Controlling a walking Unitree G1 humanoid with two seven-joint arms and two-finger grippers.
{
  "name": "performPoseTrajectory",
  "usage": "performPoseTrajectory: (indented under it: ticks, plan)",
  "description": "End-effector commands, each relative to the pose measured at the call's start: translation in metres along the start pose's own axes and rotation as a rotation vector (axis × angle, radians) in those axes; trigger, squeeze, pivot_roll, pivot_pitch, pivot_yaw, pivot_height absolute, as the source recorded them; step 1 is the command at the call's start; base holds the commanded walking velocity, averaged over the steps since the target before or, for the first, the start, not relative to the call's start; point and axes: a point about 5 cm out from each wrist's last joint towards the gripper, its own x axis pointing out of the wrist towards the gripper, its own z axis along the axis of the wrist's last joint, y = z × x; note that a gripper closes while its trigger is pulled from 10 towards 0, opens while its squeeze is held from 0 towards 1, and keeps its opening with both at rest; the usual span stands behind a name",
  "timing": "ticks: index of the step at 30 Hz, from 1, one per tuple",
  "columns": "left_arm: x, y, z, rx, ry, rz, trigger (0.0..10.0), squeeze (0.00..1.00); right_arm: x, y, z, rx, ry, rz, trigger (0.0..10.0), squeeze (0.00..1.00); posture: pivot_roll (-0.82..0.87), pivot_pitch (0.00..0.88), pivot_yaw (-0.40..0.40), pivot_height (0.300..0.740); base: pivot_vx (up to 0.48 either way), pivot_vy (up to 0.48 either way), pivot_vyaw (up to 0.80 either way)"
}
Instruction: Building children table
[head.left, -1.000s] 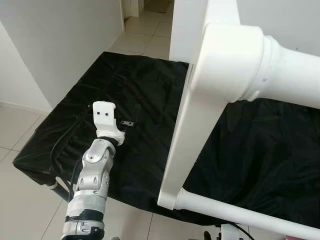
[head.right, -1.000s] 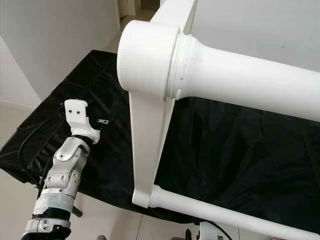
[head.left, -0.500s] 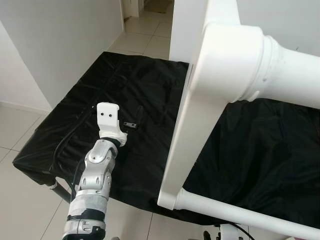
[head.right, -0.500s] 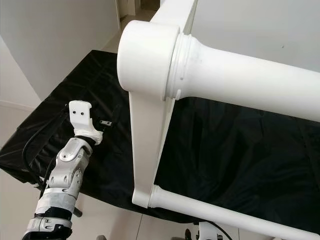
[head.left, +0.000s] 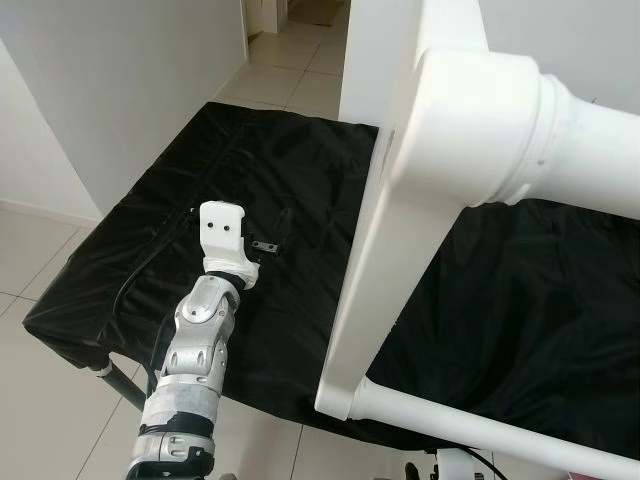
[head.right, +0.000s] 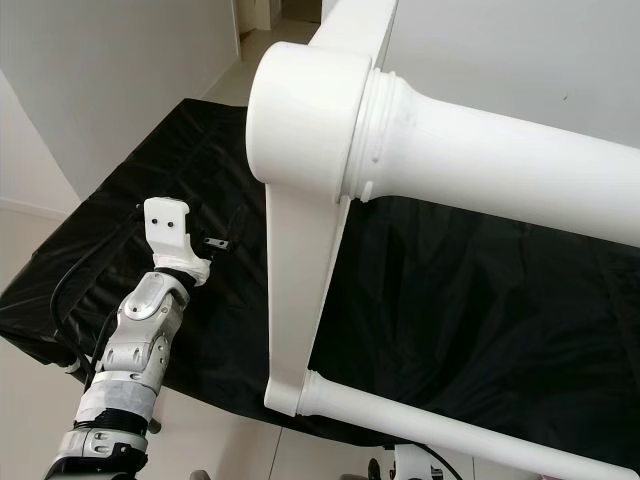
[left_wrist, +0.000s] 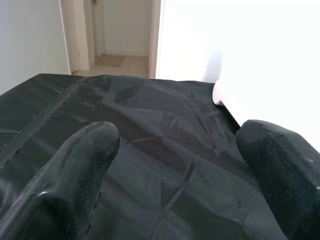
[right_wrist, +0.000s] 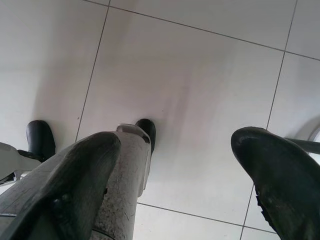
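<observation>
Close ahead of the left hand (left_wrist: 175, 165), fingers spread and empty, stands the white moulded plastic table on the black cloth-covered surface (head.left: 500, 300). Likely rigid, bulky, smooth; grip a leg. Right hand (right_wrist: 175, 165) hangs released.

Left gripper (left_wrist: 175, 165) hovering over black cloth

The two black fingers (left_wrist: 75, 175) are standing wide apart, with nothing between them, and the wrinkled black cloth (left_wrist: 140, 115) is lying under them. A white table part (left_wrist: 265, 65) is rising at one side, touching the cloth. Behind, a tiled floor (left_wrist: 122, 64) is leading into a doorway.
</observation>
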Motion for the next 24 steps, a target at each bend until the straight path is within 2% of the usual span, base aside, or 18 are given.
performPoseTrajectory:
  ticks: [1,24]
  plan:
    - [-0.0009,0.0021,-0.0019,0.003,-0.001,0.087,10.0,0.0,-0.0069,0.0013,-0.0259,-0.007,0.104,0.004,10.0,0.0,-0.01,0.0,-0.024,0.74,0.0,0.0,0.0]
    - [0.0015,-0.0021,-0.0058,0.004,0.003,0.057,10.0,0.0,-0.0091,-0.0002,-0.0334,-0.005,0.143,-0.013,10.0,0.0,-0.01,0.0,-0.026,0.74,0.0,0.0,0.0]
